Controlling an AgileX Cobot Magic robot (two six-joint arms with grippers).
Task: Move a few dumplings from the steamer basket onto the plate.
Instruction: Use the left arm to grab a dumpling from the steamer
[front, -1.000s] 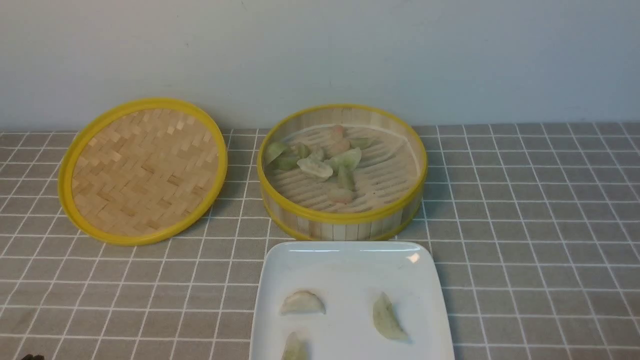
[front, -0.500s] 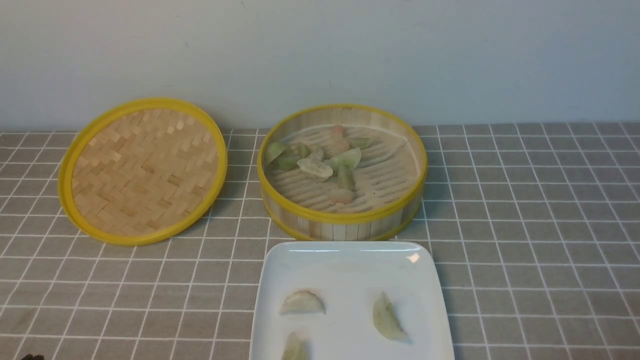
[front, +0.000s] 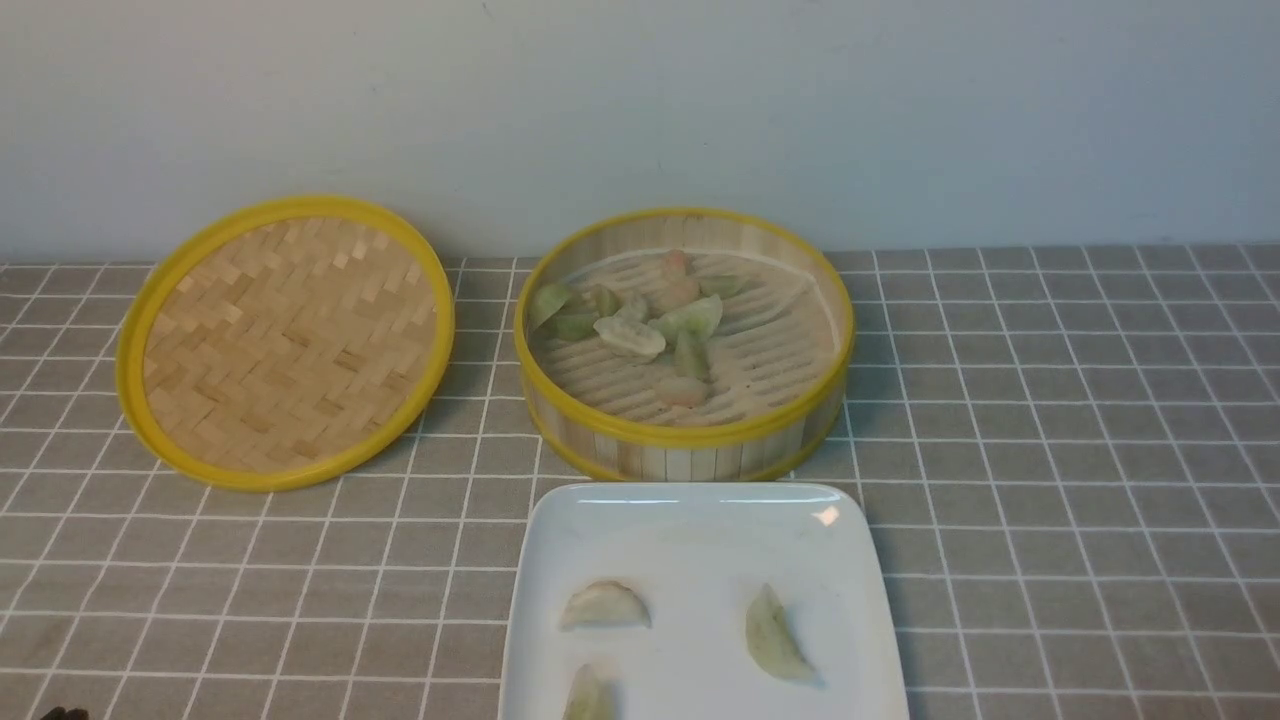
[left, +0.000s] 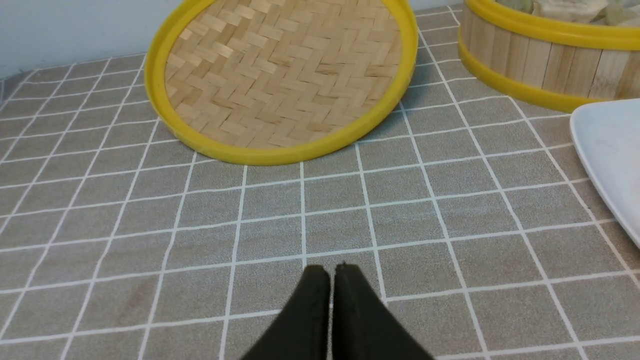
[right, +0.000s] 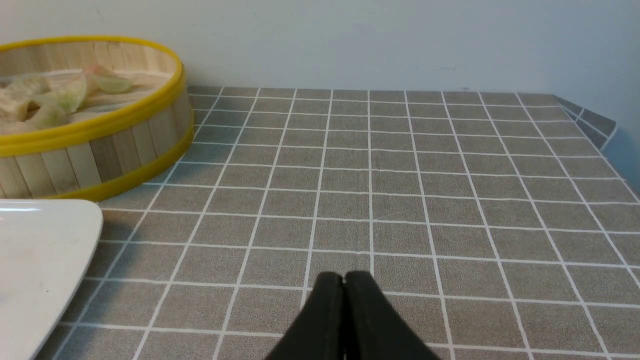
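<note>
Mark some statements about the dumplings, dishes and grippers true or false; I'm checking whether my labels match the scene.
1. The round yellow-rimmed bamboo steamer basket stands beyond the square white plate. True.
2. Both black grippers are open. False: the left gripper and right gripper are shut.
3. The round woven bamboo lid covers the basket. False: it is left of it.
4. Pale crescent-shaped dumplings lie on the plate. True.
5. The basket holds no dumplings. False: several lie inside.

Black, tapering fingers (left: 312, 300) with narrow, pointed tips
</note>
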